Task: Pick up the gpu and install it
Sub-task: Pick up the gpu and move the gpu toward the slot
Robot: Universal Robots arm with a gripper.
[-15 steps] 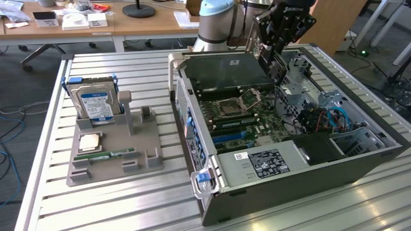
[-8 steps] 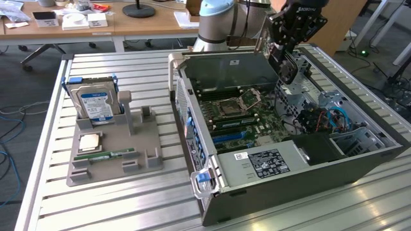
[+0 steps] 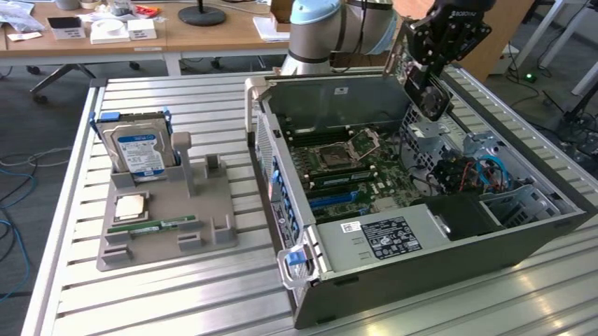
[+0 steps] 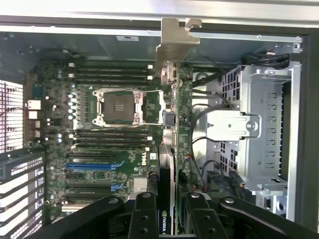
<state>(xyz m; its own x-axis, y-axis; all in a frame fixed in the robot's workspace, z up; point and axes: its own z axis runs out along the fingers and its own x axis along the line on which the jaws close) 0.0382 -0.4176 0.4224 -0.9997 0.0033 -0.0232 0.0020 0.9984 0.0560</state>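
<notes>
Gripping the gpu [image 4: 172,99] edge-on, clenched the hand [image 4: 169,218] on the card's near end, with a black finger [image 4: 144,219] pressed to each face. Held it aloft over the open computer case [image 3: 411,280], close to the far rim in the exterior view and well above the motherboard [image 3: 341,164]. Pointed the silvery bracket [image 4: 175,45] away from the wrist, toward the case wall. Saw its thin edge running between the empty processor socket [image 4: 119,107] and the drive cage [image 4: 259,149] in the wrist view. Judged the pick-up as done: saw on the grey holder [image 3: 210,210], out on the desk [image 3: 140,301] toward the exterior view's left, just the hard drive [image 3: 140,147] standing upright, a processor chip [image 3: 129,206] lying flat and the green memory stick [image 3: 154,226]. Judged the installing as not yet done: found the card apart from the blue slots [image 4: 89,167] and the black ones near them, seated in none as far as could be told. Could not tell which slot was meant, nor how near the card came to the board.
</notes>
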